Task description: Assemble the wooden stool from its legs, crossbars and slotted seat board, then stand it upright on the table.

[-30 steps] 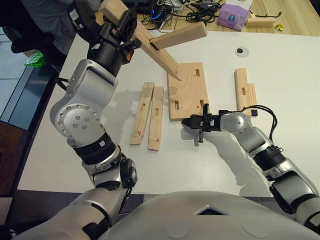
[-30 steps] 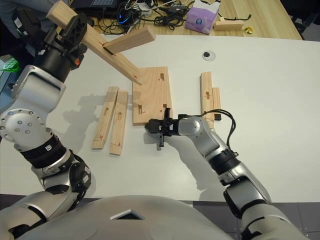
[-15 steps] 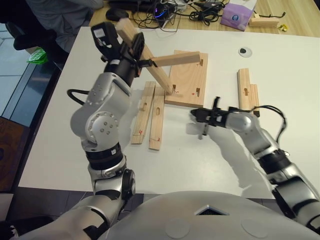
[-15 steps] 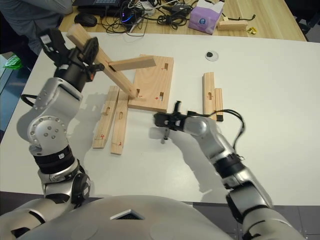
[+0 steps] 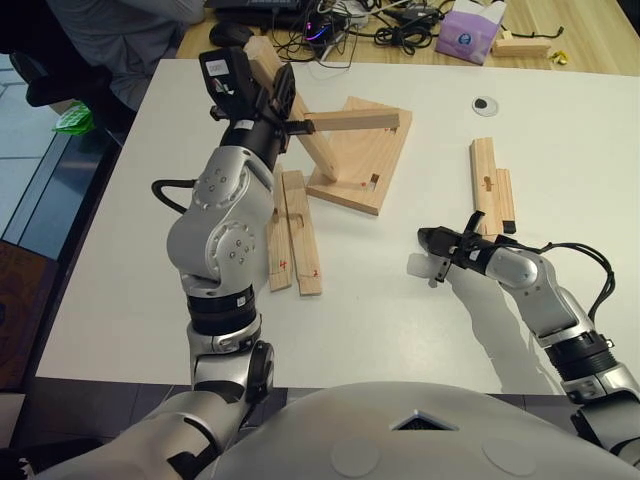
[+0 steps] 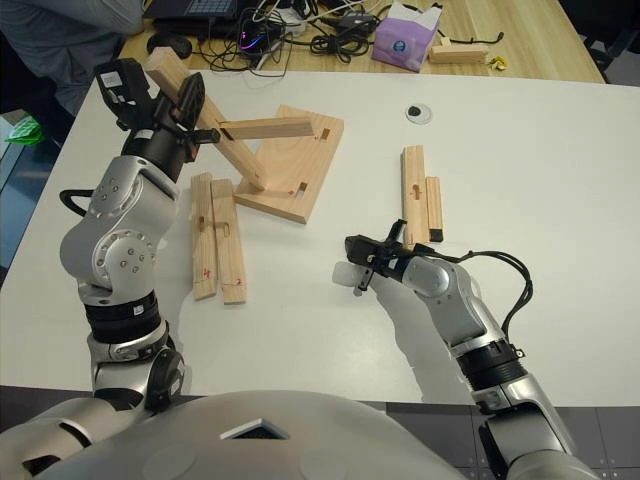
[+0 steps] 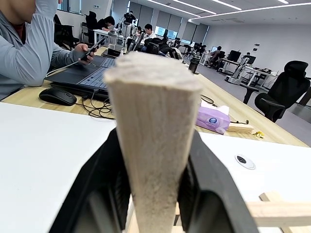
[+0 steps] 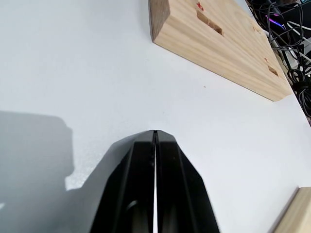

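Observation:
My left gripper [image 5: 262, 88] is shut on a wooden leg [image 5: 300, 125] and holds it slanted over the table's far left. A crossbar [image 5: 352, 122] sticks out of the leg sideways. The leg's lower end meets the slotted seat board [image 5: 365, 165] near its left corner; the board lies turned at an angle. The leg's top end [image 7: 153, 145] sits between the left fingers [image 7: 104, 194]. Two loose legs [image 5: 292, 235] lie side by side near the board. Two more wooden pieces [image 5: 487, 185] lie at the right. My right gripper [image 6: 358, 262] is shut and empty, low over bare table between them.
A round white grommet [image 5: 485, 102] is set in the table behind the right pieces. Cables, a purple tissue pack [image 5: 470, 42] and a spare wood piece [image 5: 520, 45] lie on the desk beyond. The white table's left edge [image 5: 110, 190] runs close to my left arm.
My left arm has lowered the leg with its crossbar onto the board, and the board has turned. My right gripper has drawn back to the right, away from the board's near edge.

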You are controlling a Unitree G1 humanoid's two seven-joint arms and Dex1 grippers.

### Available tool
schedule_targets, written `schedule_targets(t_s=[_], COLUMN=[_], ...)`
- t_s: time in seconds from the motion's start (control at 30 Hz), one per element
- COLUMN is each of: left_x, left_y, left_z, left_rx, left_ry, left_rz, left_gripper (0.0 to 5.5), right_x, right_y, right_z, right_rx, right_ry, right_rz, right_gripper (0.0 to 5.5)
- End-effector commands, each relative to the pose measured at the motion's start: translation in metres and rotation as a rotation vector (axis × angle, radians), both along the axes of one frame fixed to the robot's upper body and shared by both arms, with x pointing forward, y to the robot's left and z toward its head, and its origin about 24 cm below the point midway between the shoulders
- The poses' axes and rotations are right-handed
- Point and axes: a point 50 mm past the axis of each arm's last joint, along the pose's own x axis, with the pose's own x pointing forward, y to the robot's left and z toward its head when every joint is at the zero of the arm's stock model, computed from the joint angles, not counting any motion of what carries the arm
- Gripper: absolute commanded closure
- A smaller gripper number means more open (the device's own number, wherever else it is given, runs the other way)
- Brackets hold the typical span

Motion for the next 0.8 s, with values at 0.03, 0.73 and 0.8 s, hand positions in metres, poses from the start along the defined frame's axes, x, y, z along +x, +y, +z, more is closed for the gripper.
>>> schedule_targets(t_s=[0.03,0.73,0.8], left_x=[0.005,0.006,0.005], left_y=[-0.003,0.004,0.005], left_z=[0.015,0.003,0.0], left_rx=[-0.035,0.183,0.191], left_ry=[-0.072,-0.135,-0.12], left_rz=[-0.013,-0.098,-0.102], left_gripper=[4.47,4.47,4.47], right_x=[-0.008,-0.006,-0.006], right_y=[-0.001,0.003,0.004], right_z=[-0.015,-0.014,-0.013], right_rx=[-0.029,0.013,0.023], right_ry=[0.078,0.087,0.088], right_rz=[-0.012,-0.039,-0.045], right_gripper=[5.5,5.5,5.5])
